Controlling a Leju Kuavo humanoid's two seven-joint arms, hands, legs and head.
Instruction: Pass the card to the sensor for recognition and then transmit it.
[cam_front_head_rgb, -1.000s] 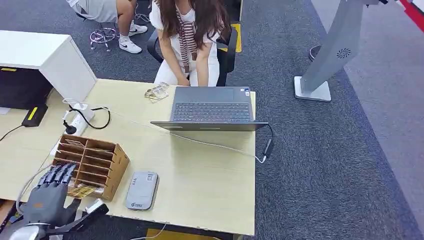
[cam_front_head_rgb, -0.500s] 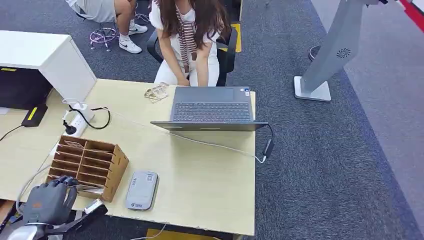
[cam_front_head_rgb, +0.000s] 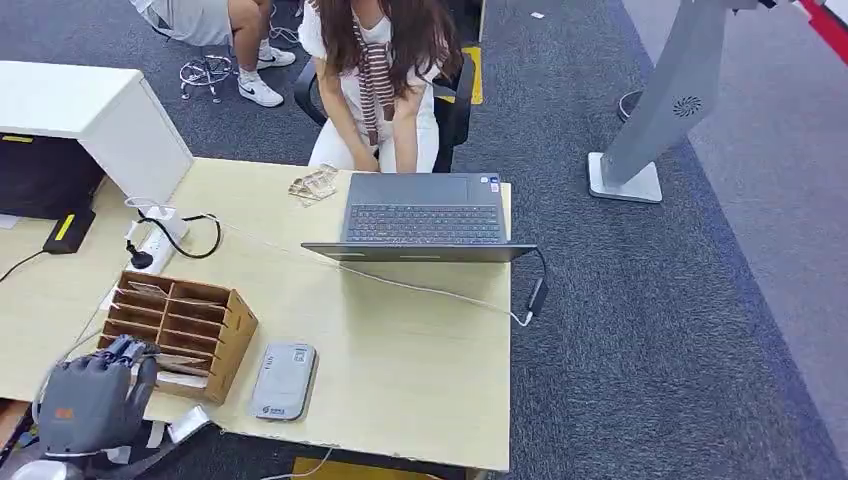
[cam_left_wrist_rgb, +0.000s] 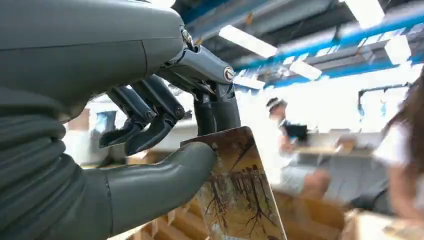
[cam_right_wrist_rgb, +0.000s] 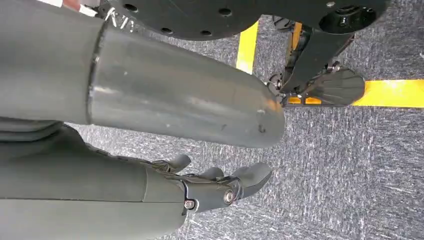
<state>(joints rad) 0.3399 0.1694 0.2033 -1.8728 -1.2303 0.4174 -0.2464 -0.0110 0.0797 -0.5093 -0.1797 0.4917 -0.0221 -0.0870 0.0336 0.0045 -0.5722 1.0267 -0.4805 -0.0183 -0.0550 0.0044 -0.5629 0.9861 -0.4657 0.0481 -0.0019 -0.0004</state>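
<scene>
Now left hand (cam_left_wrist_rgb: 165, 150) pinches card (cam_left_wrist_rgb: 235, 195) | organizer (cam_front_head_rgb: 180, 325) adjoining, apparently

Left hand (cam_front_head_rgb: 95, 400): positioned low at the near left, thumb and fingers closed, pinching a card (cam_left_wrist_rgb: 235, 192). Right hand (cam_right_wrist_rgb: 220, 187): hanging, holding nothing, fingers extended and slightly curved.

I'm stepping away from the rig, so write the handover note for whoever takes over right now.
Left hand: pinches the card between thumb and fingers, by the near end of the wooden organizer.
Right hand: hangs over the carpet, holding nothing, fingers loosely extended.
Sensor: the grey reader lies flat on the desk beside the organizer, nothing on it.
Done: card is in hand.
Left: bring the card to the sensor for reading, then hand it on, probably to the person seated behind the laptop.
</scene>
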